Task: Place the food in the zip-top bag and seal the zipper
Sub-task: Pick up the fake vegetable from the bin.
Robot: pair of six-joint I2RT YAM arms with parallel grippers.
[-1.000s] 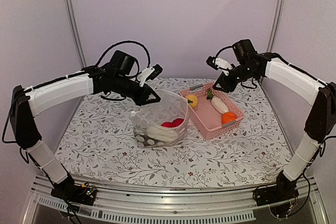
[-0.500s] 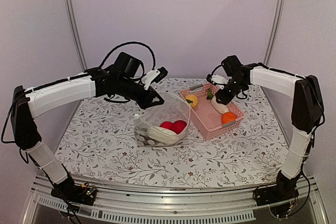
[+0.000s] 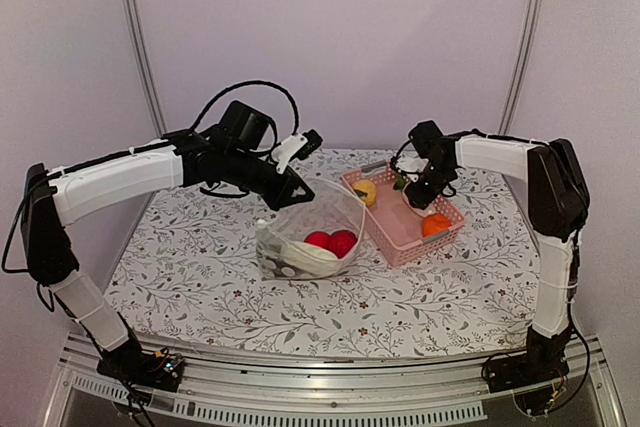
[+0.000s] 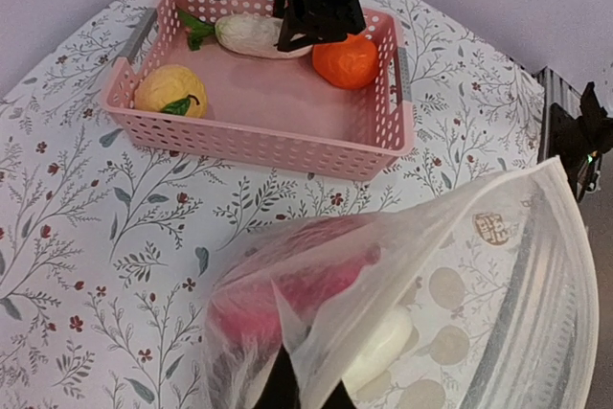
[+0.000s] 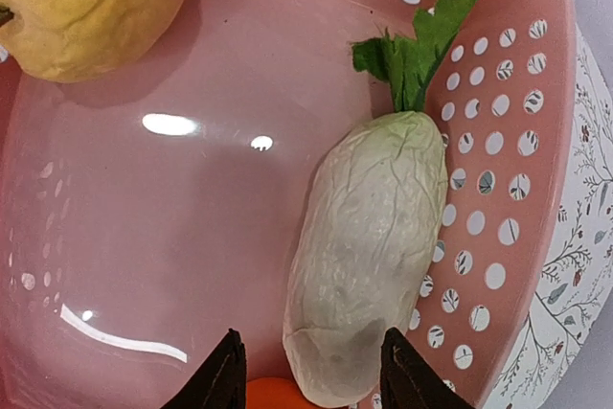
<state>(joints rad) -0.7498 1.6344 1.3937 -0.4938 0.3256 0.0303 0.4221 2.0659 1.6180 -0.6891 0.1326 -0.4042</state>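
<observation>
The clear zip-top bag (image 3: 318,229) lies mid-table with its mouth held open, facing the basket. It holds red pieces (image 3: 331,241) and a white piece (image 3: 305,258). My left gripper (image 3: 300,188) is shut on the bag's upper rim and lifts it; the fingertips (image 4: 305,396) pinch the plastic (image 4: 431,265). My right gripper (image 3: 426,191) is open and low inside the pink basket, its fingers (image 5: 222,380) straddling the near end of a white radish (image 5: 369,256). A yellow fruit (image 5: 91,2) and an orange piece (image 3: 436,224) also lie in the basket.
The pink lattice basket (image 3: 398,244) stands just right of the bag, at the back right of the flowered tablecloth; its near wall (image 4: 259,146) faces the bag's mouth. Metal frame posts stand at the back corners.
My right gripper has come down from above the basket's far corner into the basket, over the white radish. My left gripper has shifted the bag's rim slightly right; the red pieces settled.
</observation>
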